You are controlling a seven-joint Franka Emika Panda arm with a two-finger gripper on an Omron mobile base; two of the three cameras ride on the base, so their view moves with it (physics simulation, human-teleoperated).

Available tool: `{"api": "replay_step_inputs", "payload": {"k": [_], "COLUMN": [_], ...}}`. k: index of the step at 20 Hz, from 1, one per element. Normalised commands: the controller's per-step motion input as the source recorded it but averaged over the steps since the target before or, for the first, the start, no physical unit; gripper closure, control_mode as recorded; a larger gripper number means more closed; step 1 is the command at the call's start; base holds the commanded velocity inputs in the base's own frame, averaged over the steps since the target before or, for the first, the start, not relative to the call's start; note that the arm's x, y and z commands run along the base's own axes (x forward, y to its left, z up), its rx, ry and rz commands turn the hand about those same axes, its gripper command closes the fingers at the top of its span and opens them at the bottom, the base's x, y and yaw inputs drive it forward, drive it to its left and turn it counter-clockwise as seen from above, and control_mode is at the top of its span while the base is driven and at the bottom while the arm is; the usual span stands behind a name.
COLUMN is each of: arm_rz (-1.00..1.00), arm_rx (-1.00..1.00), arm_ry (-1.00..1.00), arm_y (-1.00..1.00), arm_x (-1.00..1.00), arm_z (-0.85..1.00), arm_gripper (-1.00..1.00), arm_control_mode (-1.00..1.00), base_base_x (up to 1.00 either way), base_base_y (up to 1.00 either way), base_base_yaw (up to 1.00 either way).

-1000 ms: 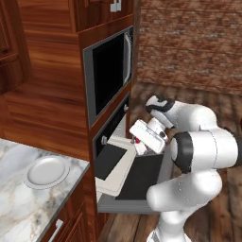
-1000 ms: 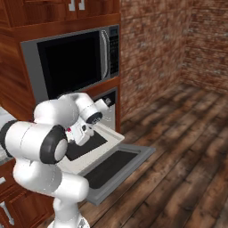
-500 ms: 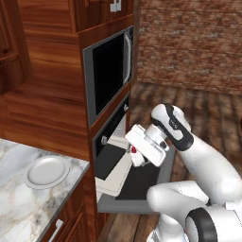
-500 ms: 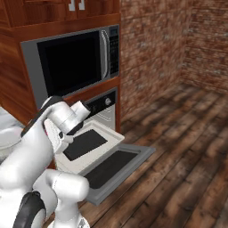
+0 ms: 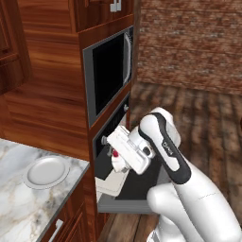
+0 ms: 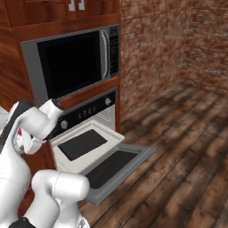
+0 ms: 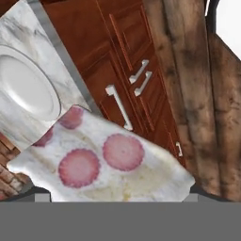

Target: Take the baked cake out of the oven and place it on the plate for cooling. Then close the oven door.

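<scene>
Cake, the small white baked piece with red round tops (image 7: 101,162), sits pinched between the wide-spread jaws of the white arm's gripper (image 5: 116,161), in front of the black-fronted oven (image 5: 109,142) above its dropped-open glass door (image 6: 113,167), with the round white-grey plate (image 5: 46,172) on the marble counter (image 5: 19,212) off to the side.

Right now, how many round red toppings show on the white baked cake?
4 round red toppings on the white baked cake: two whole mid-cake, one at its upper left corner, one cut off at its left edge. More may be hidden.
</scene>
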Motion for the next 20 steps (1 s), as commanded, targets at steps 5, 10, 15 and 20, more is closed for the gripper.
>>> {"api": "replay_step_inputs", "payload": {"k": [5, 10, 15, 20], "arm_rz": [0.0, 0.0, 0.0, 0.0], "arm_rx": [-0.08, -0.12, -0.14, -0.15], "arm_ry": [0.0, 0.0, 0.0, 0.01], "arm_y": [0.8, 0.75, 0.58, 0.55], "arm_x": [0.0, 0.11, 0.46, 0.56], "arm_z": [0.26, 0.07, 0.0, 0.0], "arm_gripper": [1.0, 1.0, 1.0, 1.0], "arm_control_mode": [-1.0, -1.0, -1.0, -1.0], "base_base_x": [0.0, 0.0, 0.0, 0.0], "base_base_y": [0.0, 0.0, 0.0, 0.0], "base_base_yaw": [0.0, 0.0, 0.0, 0.0]}}
